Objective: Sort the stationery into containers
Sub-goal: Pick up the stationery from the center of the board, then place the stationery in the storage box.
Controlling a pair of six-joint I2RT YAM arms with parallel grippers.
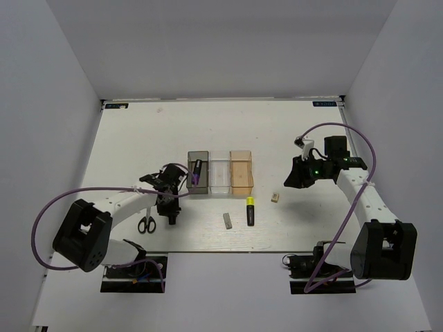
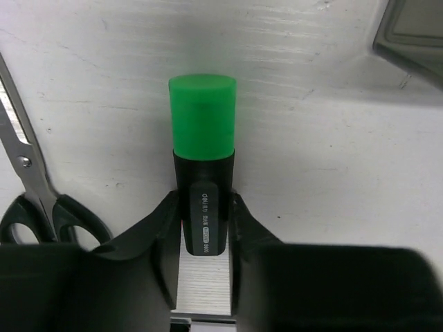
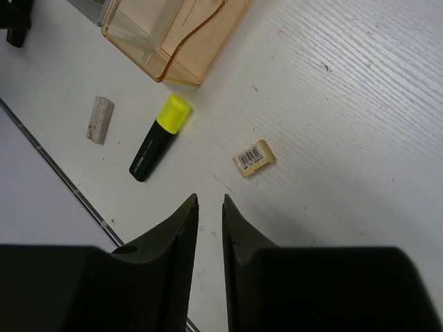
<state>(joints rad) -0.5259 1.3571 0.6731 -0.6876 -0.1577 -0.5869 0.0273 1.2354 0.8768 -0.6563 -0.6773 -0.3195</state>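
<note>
The left gripper is pinching the green highlighter by its black body. The green cap sticks out past the fingers. The gripper is down low by the surface, just beside the scissors and near the dark grey bin. I cannot tell if the highlighter is off the surface yet.

I think the step now is to carry this highlighter to a bin. To do it well, the gripper should hold tight and go up first, so the cap does not bump the bin wall. Then it should move over the bin, come down a little, and only then let go. The hold is on the back end, so the front part could tip or slip in a fast move. Slow is better.

The dark grey bin has the purple highlighter in it, so the green one likely belongs there too. The clear bin in the middle looks like it has nothing in it. So does the orange bin.

The right gripper has its fingers nearly pressed together with nothing between them. It hangs above the surface near the beige eraser. The yellow highlighter and the grey eraser lie on the surface in front of the bins, not sorted yet.
</note>
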